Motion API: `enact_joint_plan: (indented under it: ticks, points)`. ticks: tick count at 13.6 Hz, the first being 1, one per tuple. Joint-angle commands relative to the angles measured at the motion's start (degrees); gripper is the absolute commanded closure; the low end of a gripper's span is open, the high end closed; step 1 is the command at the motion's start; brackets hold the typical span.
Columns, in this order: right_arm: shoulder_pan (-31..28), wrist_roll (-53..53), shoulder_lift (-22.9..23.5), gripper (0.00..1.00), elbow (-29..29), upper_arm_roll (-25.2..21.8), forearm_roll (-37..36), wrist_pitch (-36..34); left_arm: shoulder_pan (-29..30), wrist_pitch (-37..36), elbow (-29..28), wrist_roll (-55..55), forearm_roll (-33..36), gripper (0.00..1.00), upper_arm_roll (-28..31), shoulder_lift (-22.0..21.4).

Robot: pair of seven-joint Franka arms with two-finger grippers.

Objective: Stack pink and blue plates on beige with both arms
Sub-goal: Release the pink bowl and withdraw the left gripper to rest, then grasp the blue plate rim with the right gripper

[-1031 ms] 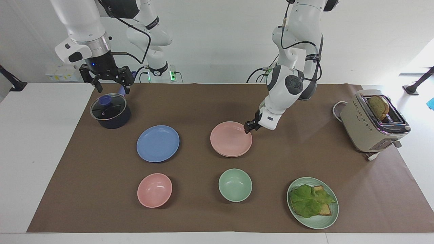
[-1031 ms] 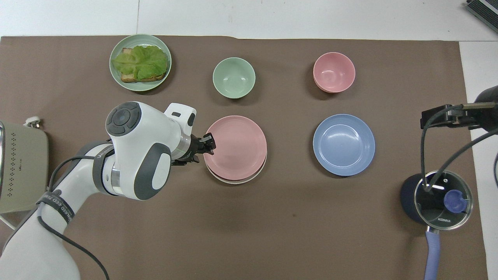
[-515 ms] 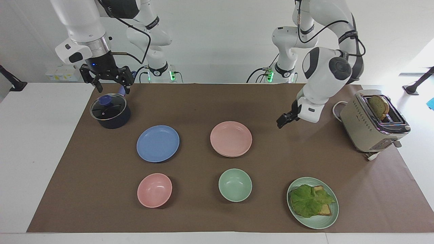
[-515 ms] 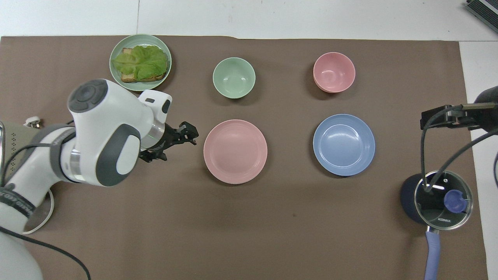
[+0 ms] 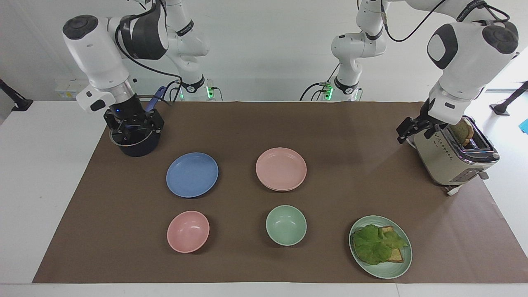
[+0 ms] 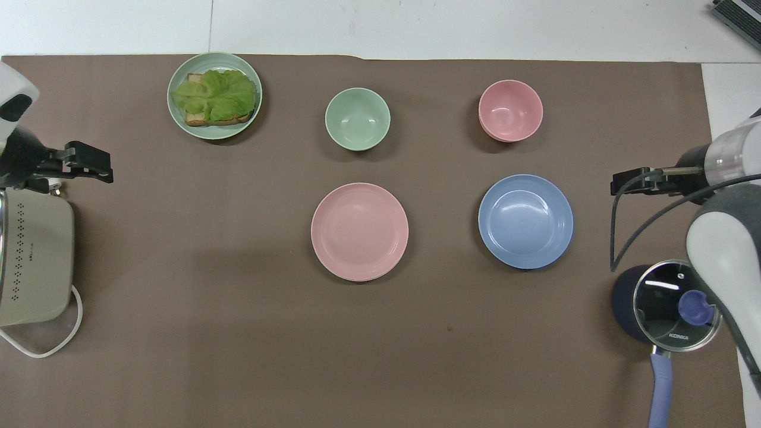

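The pink plate (image 5: 281, 168) (image 6: 359, 230) lies on the beige plate (image 5: 283, 190), of which only a thin rim shows under its edge. Beside them, toward the right arm's end, the blue plate (image 5: 192, 174) (image 6: 525, 220) lies alone on the mat. My left gripper (image 5: 406, 132) (image 6: 98, 165) hangs open and empty beside the toaster, well clear of the plates. Open and empty too, my right gripper (image 5: 134, 126) (image 6: 624, 181) is up in the air by the pot.
A dark pot (image 5: 136, 142) (image 6: 669, 306) with a glass lid stands at the right arm's end. The toaster (image 5: 453, 150) with bread stands at the left arm's end. A pink bowl (image 5: 188, 231), a green bowl (image 5: 286, 225) and a green plate (image 5: 380, 246) with lettuce toast lie farther from the robots.
My left gripper has let go of the pink plate and swung away to the toaster. The pink plate has settled squarely on the beige one. My right arm has turned and dropped lower by the pot.
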Motion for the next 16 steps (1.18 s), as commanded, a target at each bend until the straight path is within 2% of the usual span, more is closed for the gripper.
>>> enact_joint_plan:
  ticks: [1,3,4,7,12,13,14,16]
  points:
    - [-1.2,-3.9,0.6,0.0,-10.0,0.2,1.5,13.1,1.6,-3.0,2.3,5.7,1.6,0.0,-0.4,0.4]
    - [-1.5,-4.7,2.5,0.0,-14.9,0.3,1.6,21.4,1.4,-3.0,2.9,5.7,1.5,0.0,-0.7,-1.3]
    - [-1.5,-4.7,3.9,0.0,-15.9,0.3,2.4,24.0,1.3,-3.0,2.6,5.7,1.2,0.0,-0.9,-2.7]
    - [-1.3,-5.3,5.4,0.0,-19.8,0.3,8.4,30.1,1.5,-2.8,2.5,5.6,0.9,0.0,-0.8,-2.8]
    - [-0.8,-7.9,7.9,0.0,-21.4,0.3,11.6,31.9,1.5,-2.8,2.5,5.5,0.8,0.0,-0.7,-2.8]
    - [-0.9,-9.4,8.3,0.03,-22.4,0.3,12.4,33.1,1.5,-2.8,2.5,5.5,0.8,0.0,-0.7,-2.8]
    - [-1.6,-12.4,9.5,0.1,-22.5,0.3,13.6,33.8,1.6,-2.8,2.5,5.5,0.8,0.0,-0.7,-2.8]
    - [-2.5,-15.1,10.0,0.42,-22.5,0.3,17.0,33.3,1.6,-2.8,2.5,5.5,0.8,0.0,-0.6,-2.8]
